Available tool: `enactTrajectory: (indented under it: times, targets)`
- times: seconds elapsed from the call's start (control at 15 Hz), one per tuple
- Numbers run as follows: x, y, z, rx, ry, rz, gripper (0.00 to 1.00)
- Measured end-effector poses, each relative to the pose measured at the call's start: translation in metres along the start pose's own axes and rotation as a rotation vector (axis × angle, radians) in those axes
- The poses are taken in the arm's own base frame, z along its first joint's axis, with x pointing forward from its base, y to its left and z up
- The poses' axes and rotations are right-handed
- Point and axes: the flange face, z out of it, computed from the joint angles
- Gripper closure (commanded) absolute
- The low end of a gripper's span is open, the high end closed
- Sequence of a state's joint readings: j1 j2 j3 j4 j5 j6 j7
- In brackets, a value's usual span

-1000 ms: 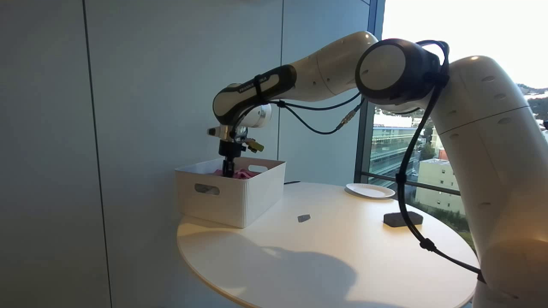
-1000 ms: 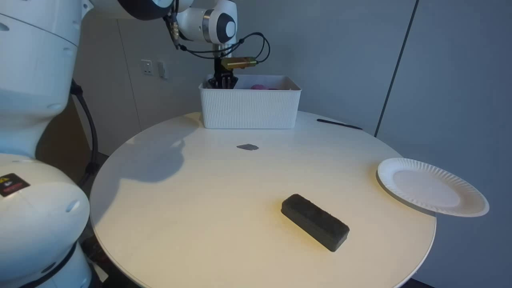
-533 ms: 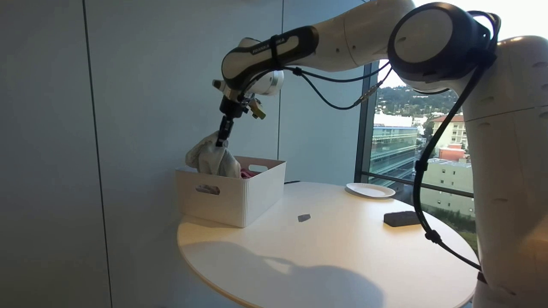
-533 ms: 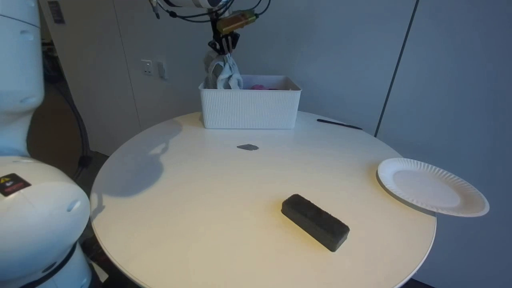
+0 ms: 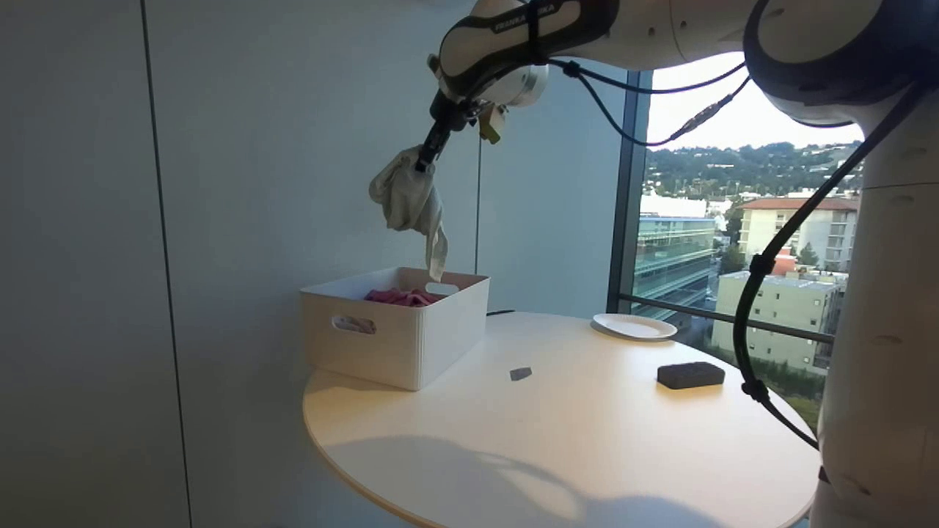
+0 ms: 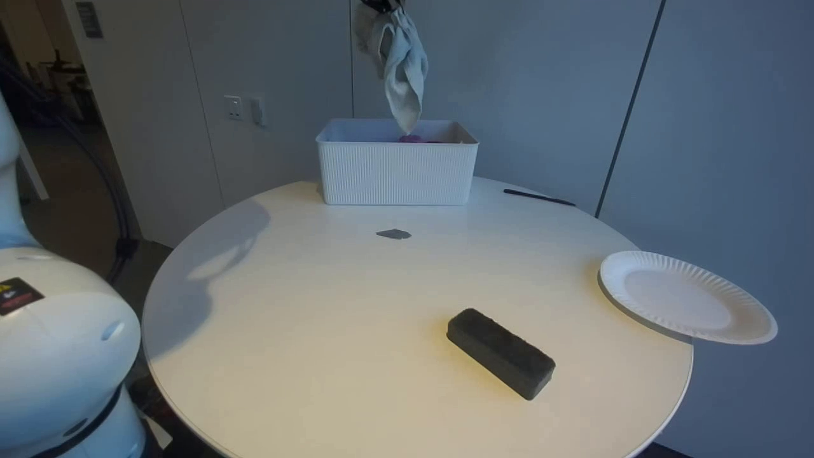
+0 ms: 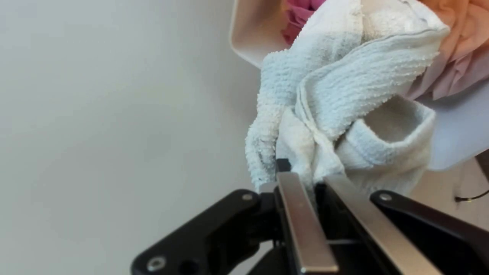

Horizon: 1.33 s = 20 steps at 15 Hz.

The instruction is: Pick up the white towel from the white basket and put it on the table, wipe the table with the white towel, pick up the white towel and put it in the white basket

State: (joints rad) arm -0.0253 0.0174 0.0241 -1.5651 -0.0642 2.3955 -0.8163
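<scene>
The white towel [image 5: 408,192] hangs bunched from my gripper [image 5: 424,164], which is shut on its upper part. Its drooping tail [image 6: 407,105] comes down to about rim height over the white basket [image 6: 397,173]. In the wrist view, folds of the towel [image 7: 336,88] spread beyond the fingers [image 7: 301,214], with cloth pinched between the tips. Standing at the far side of the round table [image 6: 331,318], the basket holds pink cloth [image 5: 403,297]; the wrist view adds peach-coloured cloth [image 7: 466,34] inside it. The gripper is mostly cut off at the top in an exterior view [image 6: 383,5].
A dark block [image 6: 501,353] lies on the table, and a white paper plate [image 6: 687,299] overhangs its edge. Near the basket are a small grey patch [image 6: 393,234] and a thin black stick [image 6: 539,197]. A wall stands behind the basket; a window [image 5: 675,242] is beside the table.
My gripper has risen from inside the basket, bringing the towel up and out above the rim. It has also shifted back towards the robot's base. Basket and tabletop things stay put.
</scene>
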Motion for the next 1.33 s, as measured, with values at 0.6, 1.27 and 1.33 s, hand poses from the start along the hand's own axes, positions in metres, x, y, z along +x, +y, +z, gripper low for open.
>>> enactTrajectory:
  times: [0.6, 1.27, 1.33]
  targets:
    - [-0.107, 0.023, -0.117, -0.219, -0.284, 0.324, 0.89]
    - [-0.267, -0.050, 0.030, 0.208, -0.749, 0.614, 0.88]
    - [-0.277, -0.061, 0.046, 0.265, -0.770, 0.639, 0.88]
